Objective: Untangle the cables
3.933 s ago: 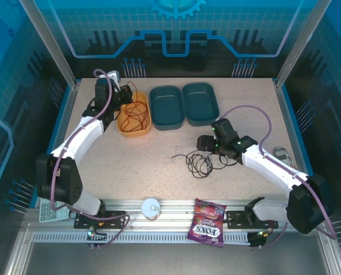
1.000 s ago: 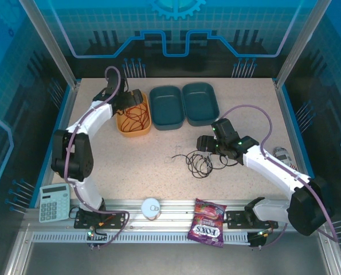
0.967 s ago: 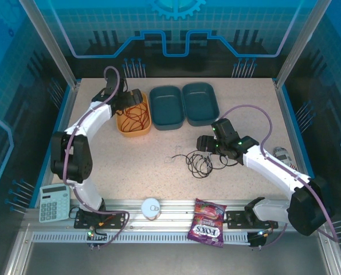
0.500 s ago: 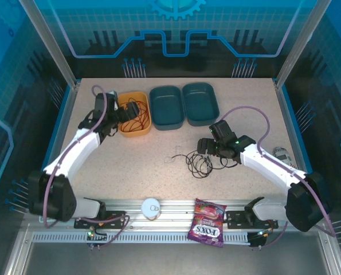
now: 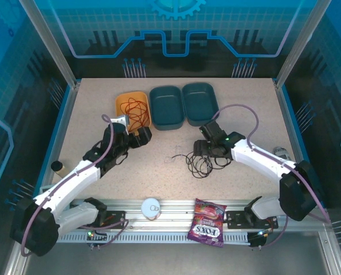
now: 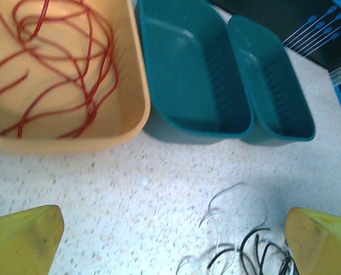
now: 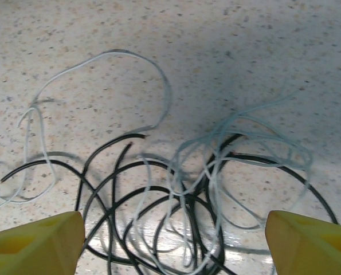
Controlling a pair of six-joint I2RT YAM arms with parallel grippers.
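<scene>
Near edge: a sweets bag (image 5: pixel 207 229) and a small white round item (image 5: pixel 151 207) lie on the front rail, well apart from the work.
Tangle: the black cable (image 7: pixel 159 212) and the white cable (image 7: pixel 216 166) cross many times in one knot of loops on the table, right of centre. One loose white strand trails off to the left.
Right gripper (image 5: pixel 202 150): hovers over the knot with its fingers spread to either side of the loops, pinching nothing.
Left gripper (image 5: pixel 141 137): fingers spread wide and empty, over bare table just beside the near end of the orange tray (image 6: pixel 140 109).
Red cable (image 6: pixel 55 63): curled alone inside the orange tray.
Far: a teal tray (image 5: pixel 171 107) and a second teal tray (image 5: pixel 200 103) touch side by side, with nothing in them.
Step (judgement): red is sorted, and splitting black from white is in hand.
Next move (judgement): pinch one strand only, probably the loose white end. Draw it out slowly, or the whole knot may drag along.
</scene>
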